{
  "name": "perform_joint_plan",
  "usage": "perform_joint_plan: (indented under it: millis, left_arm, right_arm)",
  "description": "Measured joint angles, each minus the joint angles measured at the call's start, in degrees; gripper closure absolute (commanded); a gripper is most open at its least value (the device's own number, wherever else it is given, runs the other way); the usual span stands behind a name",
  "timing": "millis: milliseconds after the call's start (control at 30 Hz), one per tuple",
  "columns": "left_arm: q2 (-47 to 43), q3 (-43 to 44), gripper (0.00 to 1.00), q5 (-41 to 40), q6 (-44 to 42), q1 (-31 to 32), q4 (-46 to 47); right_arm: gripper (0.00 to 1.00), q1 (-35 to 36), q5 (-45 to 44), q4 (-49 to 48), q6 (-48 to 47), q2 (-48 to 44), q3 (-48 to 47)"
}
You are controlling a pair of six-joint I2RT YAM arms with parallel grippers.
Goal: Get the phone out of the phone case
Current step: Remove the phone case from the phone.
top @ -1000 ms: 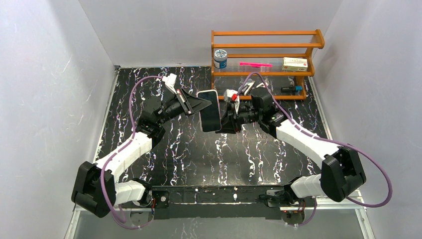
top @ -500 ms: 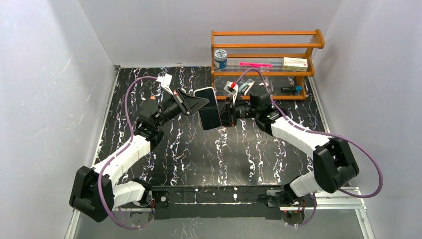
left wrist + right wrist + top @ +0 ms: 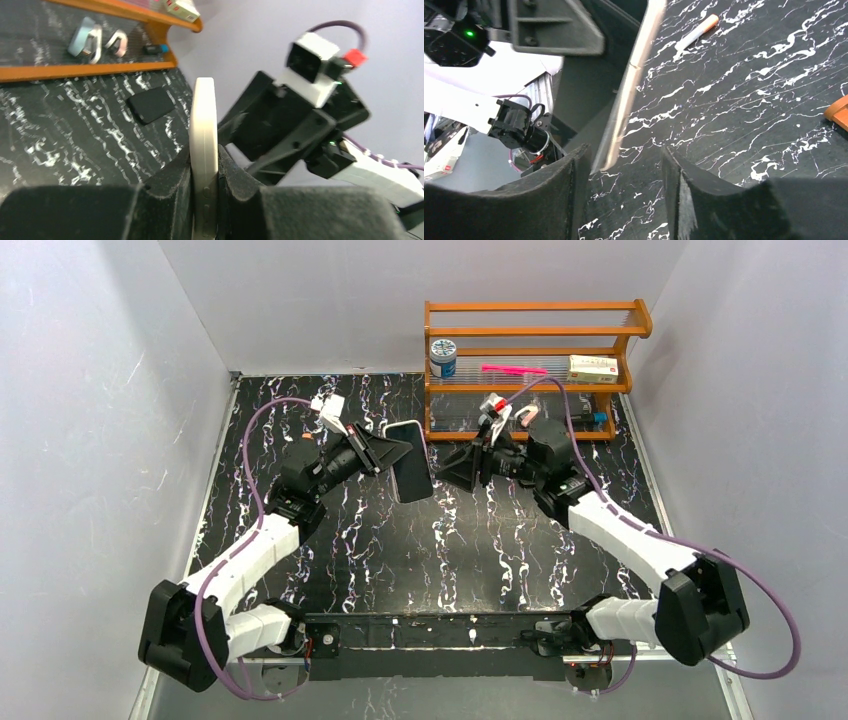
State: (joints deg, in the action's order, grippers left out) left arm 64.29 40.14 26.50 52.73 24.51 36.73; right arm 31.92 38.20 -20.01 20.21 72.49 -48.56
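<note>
The phone (image 3: 410, 476), dark-faced with a pale rim, hangs on edge above the table. My left gripper (image 3: 398, 453) is shut on its upper part. In the left wrist view the pale edge of the phone (image 3: 204, 115), with side buttons, sits clamped in my left gripper (image 3: 204, 156). My right gripper (image 3: 452, 466) is open and empty, a short gap to the right of the phone. In the right wrist view my right gripper (image 3: 624, 162) is open, with the phone's edge (image 3: 633, 85) just ahead. A flat black rectangle (image 3: 150, 104) lies on the table; I cannot tell whether it is the case.
A wooden shelf (image 3: 530, 332) stands at the back right, holding a jar (image 3: 442, 357), a pink stick (image 3: 512, 369) and a small box (image 3: 593, 367). An orange-tipped marker (image 3: 696, 31) lies on the marbled black table (image 3: 420, 550). White walls close in on both sides.
My right gripper has left the phone's right side, opened and drawn back toward the shelf. My left gripper has carried the phone a little left.
</note>
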Motion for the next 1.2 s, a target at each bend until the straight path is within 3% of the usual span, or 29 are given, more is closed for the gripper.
perform_joint_plan:
  millis: [233,667,1200]
  left_arm:
    - [1.4,-0.3,1.0,-0.9,-2.0,-1.0,-4.3]
    - [1.3,-4.2,1.0,-2.1,4.9,-1.1,1.4]
    - [1.3,-4.2,1.0,-2.1,8.6,-1.2,5.9]
  right_arm:
    - [0.37,0.1,-0.5,-5.7,5.9,-4.2,4.3]
    - [0.42,0.9,0.8,-27.0,31.7,1.4,13.3]
    - [0.49,1.8,1.0,-35.7,38.8,4.8,13.9]
